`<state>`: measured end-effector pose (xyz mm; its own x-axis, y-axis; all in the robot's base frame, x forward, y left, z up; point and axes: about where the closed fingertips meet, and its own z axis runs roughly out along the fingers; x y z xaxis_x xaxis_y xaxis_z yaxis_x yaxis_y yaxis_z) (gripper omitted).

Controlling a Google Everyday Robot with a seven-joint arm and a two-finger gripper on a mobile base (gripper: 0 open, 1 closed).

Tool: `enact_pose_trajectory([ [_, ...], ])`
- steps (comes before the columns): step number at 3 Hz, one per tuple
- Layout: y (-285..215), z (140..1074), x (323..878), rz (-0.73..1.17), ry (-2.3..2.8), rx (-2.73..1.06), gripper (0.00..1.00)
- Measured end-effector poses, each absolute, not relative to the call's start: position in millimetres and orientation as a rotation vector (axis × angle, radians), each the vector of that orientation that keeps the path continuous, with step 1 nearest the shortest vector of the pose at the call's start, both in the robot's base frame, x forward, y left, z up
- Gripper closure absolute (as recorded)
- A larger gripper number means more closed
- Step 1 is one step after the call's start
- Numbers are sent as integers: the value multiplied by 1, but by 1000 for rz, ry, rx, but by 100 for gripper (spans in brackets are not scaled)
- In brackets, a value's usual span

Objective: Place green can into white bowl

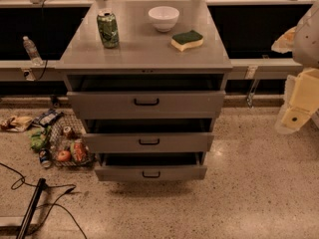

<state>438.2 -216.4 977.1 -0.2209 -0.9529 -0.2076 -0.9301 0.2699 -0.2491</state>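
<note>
The green can [107,29] stands upright on the left part of the grey cabinet top [144,51]. The white bowl [163,18] sits upright and empty at the back middle of the same top, to the right of the can. My gripper [295,114] hangs at the far right edge of the view, beside the cabinet and above its top level, well away from both the can and the bowl. It holds nothing that I can see.
A yellow-and-green sponge [187,40] lies right of the bowl. Three drawers [147,102] stand partly pulled out at the front. Litter and a wire basket [67,146] lie on the floor at the left, with cables, and a water bottle [31,50] stands on the ledge behind.
</note>
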Motion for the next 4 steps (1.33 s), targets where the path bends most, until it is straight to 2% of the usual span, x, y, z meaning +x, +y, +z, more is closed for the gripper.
enact_pose_trajectory([
  [1, -216, 977, 438, -102, 2229, -1723, 0],
  [2, -205, 998, 493, -4, 2060, -1580, 0],
  [3, -178, 1016, 596, 202, 1788, -1424, 0],
  [4, -108, 1017, 668, 483, 1633, -1326, 0],
])
